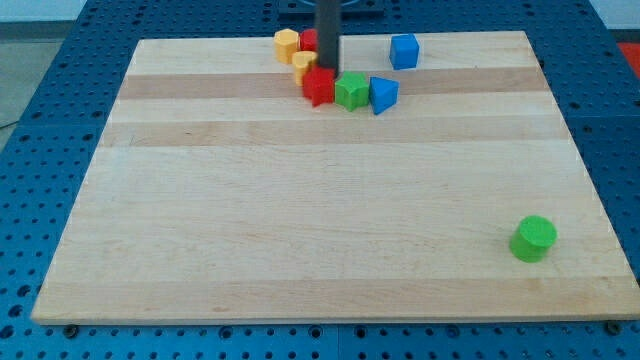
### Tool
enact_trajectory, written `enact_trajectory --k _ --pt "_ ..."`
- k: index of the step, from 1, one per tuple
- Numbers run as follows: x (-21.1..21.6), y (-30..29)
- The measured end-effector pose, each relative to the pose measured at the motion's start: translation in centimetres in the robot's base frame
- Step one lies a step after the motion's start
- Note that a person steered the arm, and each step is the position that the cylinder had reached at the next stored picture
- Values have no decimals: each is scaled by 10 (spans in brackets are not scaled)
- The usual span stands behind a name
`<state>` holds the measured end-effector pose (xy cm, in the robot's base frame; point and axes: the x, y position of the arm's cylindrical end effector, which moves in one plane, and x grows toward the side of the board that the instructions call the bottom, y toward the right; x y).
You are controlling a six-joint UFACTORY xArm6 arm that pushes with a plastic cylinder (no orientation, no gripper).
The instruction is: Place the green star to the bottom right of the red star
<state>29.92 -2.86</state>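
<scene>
The red star lies near the view's top centre of the wooden board. The green star touches its right side, level with it. A blue triangle touches the green star's right side. My tip stands just above the red star, at its upper right, close to the gap between the red and green stars.
A yellow block, a second yellow block and a red block cluster left of the rod. A blue cube sits at the top right. A green cylinder stands at the bottom right.
</scene>
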Motion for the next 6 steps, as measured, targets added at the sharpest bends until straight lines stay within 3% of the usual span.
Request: enact_trajectory --k 1,2,3,5,6 --pt "7 -4" --pt "-14 -2" --pt "-20 36" --pt "85 126" --pt "99 128"
